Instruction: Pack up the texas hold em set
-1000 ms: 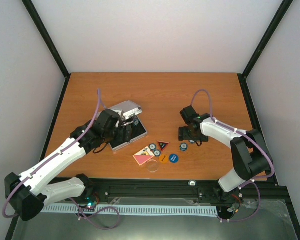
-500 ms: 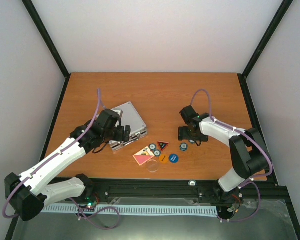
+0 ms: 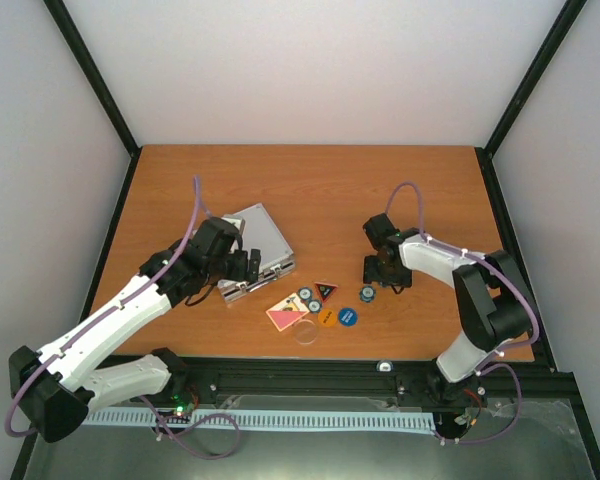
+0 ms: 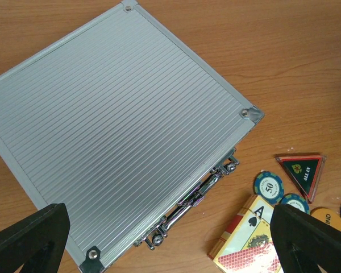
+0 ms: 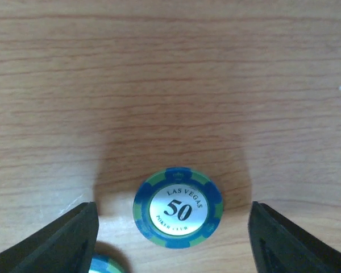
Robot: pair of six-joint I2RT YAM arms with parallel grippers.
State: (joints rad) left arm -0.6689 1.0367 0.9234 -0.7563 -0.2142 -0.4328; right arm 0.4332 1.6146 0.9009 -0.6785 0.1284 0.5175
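Lid of case (image 3: 255, 248) down since a second ago, then raised. Card deck (image 4: 247, 239), triangle (image 4: 301, 169), two chips (image 4: 269, 186), orange disc (image 4: 328, 219) just beside latches. Left gripper (image 4: 170, 242) spread wide over case, touching nothing. Right gripper (image 5: 176, 239) fingers apart, straddling "50" chip (image 5: 178, 209), gaps both sides. Case flat on table (image 3: 330, 190), left-centre; silver ribbed top.

case (image 4: 113, 136) L, card deck (image 4: 244, 242) just R

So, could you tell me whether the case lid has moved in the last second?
Yes, the case lid swung down shut, toward the card deck.
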